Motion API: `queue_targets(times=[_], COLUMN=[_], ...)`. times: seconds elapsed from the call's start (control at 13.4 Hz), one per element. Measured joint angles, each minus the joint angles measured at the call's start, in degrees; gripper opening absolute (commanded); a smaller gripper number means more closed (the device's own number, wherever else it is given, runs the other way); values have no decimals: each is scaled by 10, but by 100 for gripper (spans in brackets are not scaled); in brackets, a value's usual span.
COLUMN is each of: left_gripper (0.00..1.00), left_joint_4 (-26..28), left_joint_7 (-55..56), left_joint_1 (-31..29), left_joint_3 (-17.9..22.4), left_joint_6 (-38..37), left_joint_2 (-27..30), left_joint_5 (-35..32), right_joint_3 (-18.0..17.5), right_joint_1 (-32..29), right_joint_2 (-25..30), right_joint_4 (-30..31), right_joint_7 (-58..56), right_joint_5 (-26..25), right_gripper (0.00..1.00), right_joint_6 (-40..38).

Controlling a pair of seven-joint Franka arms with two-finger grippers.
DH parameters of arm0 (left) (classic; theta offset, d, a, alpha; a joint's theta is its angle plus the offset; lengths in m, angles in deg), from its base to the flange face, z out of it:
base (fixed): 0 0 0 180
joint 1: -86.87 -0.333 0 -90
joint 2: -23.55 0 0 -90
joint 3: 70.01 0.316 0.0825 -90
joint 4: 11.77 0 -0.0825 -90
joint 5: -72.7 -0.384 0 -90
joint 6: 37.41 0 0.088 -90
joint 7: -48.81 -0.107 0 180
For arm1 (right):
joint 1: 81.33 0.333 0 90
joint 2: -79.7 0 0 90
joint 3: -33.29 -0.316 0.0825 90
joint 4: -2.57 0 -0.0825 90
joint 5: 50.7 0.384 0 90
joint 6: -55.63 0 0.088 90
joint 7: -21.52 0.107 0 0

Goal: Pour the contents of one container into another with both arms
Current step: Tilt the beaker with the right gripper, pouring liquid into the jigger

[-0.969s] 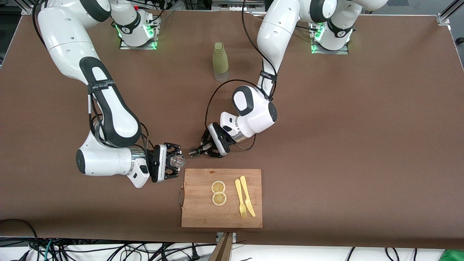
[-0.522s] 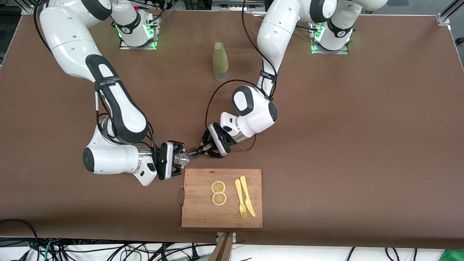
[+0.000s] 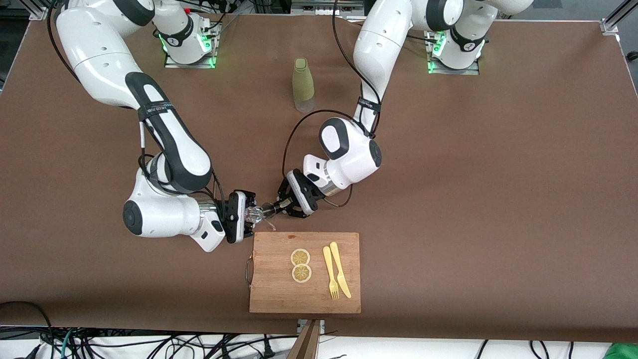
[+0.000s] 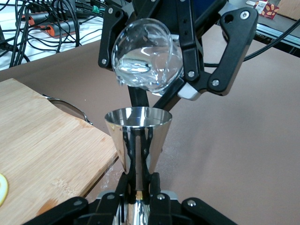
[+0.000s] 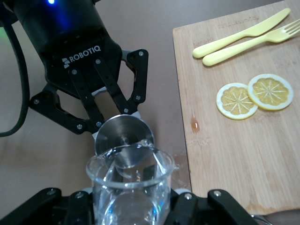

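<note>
Brown table (image 3: 498, 199), right hand's (image 3: 250, 214) tipped beaker (image 3: 254, 214) over left hand's (image 3: 279, 206) jigger (image 3: 267, 210).

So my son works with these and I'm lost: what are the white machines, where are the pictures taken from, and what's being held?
Two white robot arms at a brown table. One picture looks down from above; the other two come from cameras on each wrist. The right pincer is shut on a clear glass beaker, tipped over a steel measuring cup that the left pincer is shut on. Nearer the front camera lies a wooden board with two lemon slices, a yellow fork and a knife. A green bottle stands near the bases.
</note>
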Motion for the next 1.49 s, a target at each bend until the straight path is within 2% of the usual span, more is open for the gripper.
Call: queue_targets(times=[0.6,1.49], left_gripper=[0,0], left_joint_4=[0,0], left_joint_7=[0,0], left_joint_1=[0,0], left_joint_3=[0,0], left_joint_6=[1,1], left_joint_2=[0,0], left_joint_5=[0,0], right_joint_3=[-17,-21], right_joint_1=[0,-12], right_joint_2=[0,0], right_joint_4=[0,-1], right_joint_7=[5,-5], right_joint_5=[-45,-47], right_gripper=[23,26], right_joint_6=[-31,-63])
